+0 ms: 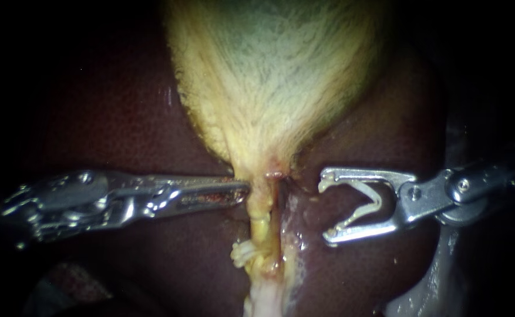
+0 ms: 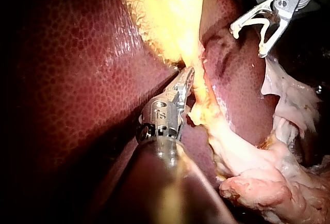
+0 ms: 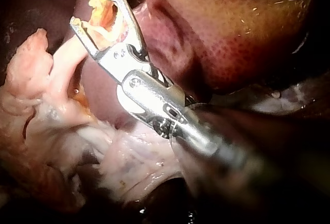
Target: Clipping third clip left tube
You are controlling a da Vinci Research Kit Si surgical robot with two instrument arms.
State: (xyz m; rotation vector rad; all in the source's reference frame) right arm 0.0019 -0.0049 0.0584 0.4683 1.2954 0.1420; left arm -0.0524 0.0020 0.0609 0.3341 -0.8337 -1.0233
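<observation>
Holding a clip (image 1: 366,205), right tool (image 1: 325,211) near tube (image 1: 261,208), not touching

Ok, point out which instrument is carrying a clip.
The right instrument, entering from the right: a pale clip sits between its wide-standing jaws, touching both. The left instrument, tip at the tube, carries none.

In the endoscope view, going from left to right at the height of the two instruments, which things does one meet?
left instrument → tube hanging below the gallbladder → right instrument, with an open clip held between its jaws
</observation>
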